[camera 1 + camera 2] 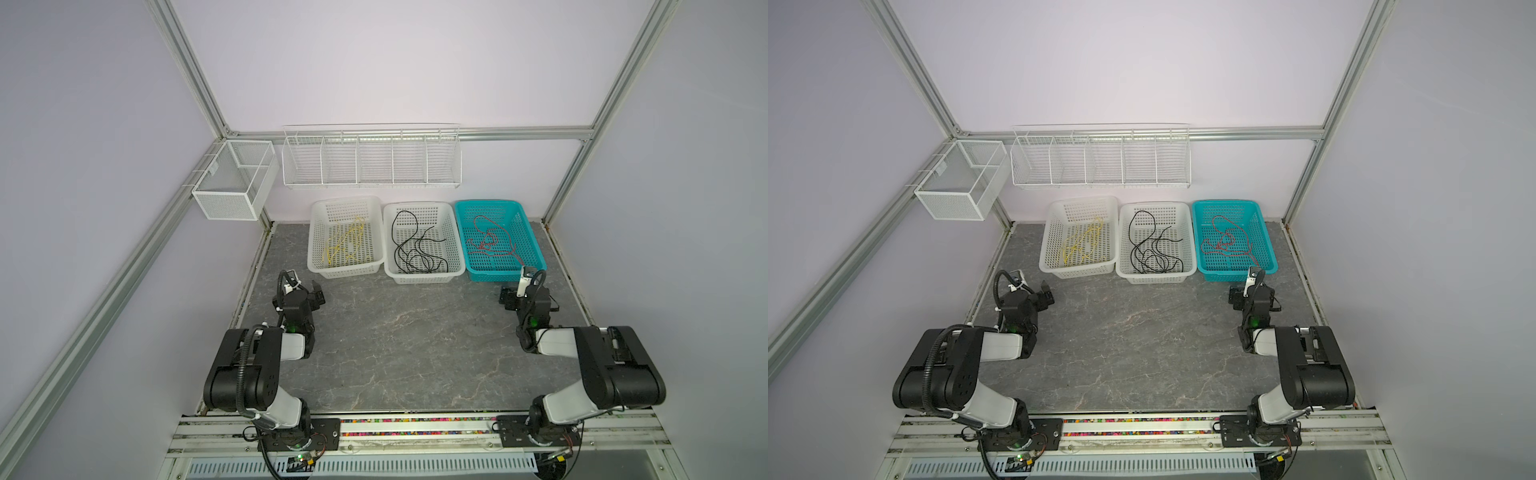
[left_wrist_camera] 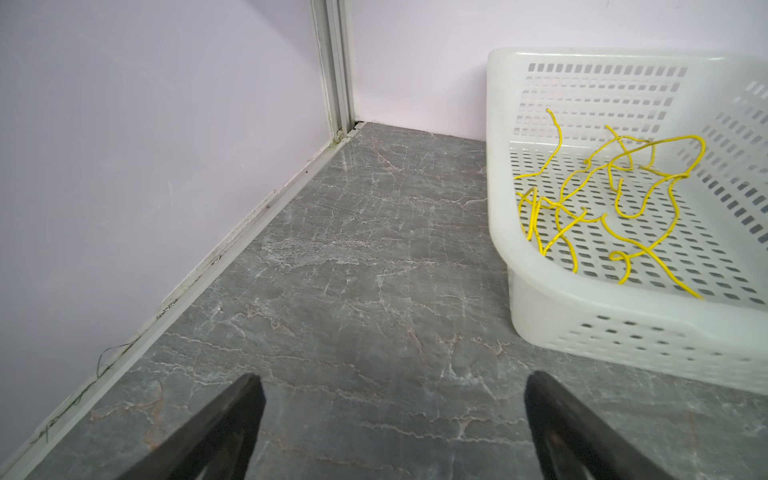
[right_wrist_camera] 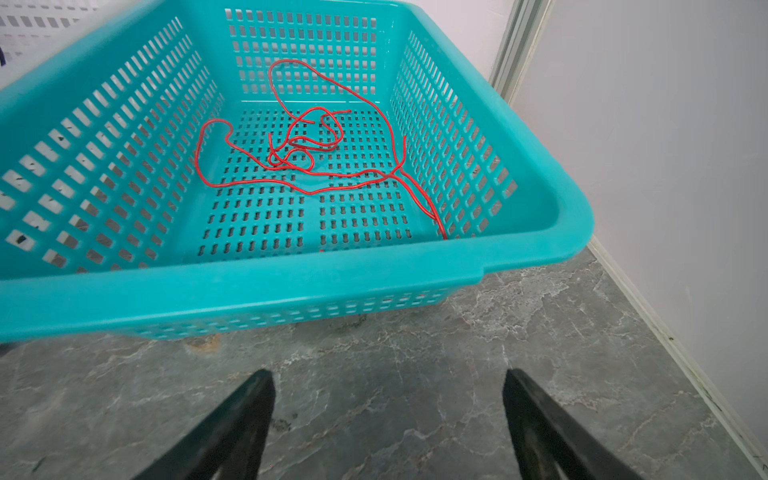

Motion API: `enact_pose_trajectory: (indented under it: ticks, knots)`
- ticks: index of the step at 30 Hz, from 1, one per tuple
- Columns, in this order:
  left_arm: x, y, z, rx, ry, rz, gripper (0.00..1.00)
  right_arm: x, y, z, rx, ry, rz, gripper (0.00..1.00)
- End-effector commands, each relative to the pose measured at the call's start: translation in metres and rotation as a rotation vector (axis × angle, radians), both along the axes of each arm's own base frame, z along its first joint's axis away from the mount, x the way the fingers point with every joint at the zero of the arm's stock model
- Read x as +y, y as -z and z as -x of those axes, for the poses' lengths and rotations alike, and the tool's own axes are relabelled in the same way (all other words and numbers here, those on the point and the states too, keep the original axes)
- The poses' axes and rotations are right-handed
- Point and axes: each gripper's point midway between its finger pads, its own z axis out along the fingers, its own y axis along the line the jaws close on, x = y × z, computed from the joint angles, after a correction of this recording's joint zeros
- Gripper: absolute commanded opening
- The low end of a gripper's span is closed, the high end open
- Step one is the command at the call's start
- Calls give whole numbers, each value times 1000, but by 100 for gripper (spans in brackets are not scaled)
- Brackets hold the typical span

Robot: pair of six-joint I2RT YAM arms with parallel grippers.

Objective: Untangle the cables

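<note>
three bundles of cables lie in three perforated baskets lined up along the back wall of the grey marbled table [image 1: 415, 340], each colour with a basket to itself. the yellow cables [image 1: 349, 243] curl loosely on the floor of the left white basket [image 1: 345, 272]. the black cables [image 1: 417, 253] loop across the middle white basket [image 1: 424, 277], with one strand rising against its far wall. the red cables [image 1: 488, 243] lie knotted in the teal basket [image 1: 488, 203] on the right. the baskets stand side by side, rims touching or nearly so. both arms sit folded at the near sides of the table, well apart from each other. the left gripper [image 2: 393, 378] hovers over bare tabletop just beside the left white basket, its jaws spread wide with nothing between them. the right gripper [image 3: 388, 374] hangs just in front of the teal basket, jaws likewise released and empty.
</note>
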Motion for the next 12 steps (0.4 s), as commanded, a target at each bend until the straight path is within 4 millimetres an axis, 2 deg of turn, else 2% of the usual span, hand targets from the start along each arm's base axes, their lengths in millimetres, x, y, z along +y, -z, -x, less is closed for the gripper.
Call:
enact_pose_trajectory:
  ticks: [1,12]
  knots:
    - [-2,-15,-8,-48,14,-12,99,-1,-6,0,-27,-9,12,88]
    - [-2,-15,-8,-49,13,-12,99,-1,-5,0,-25,-11,7,89]
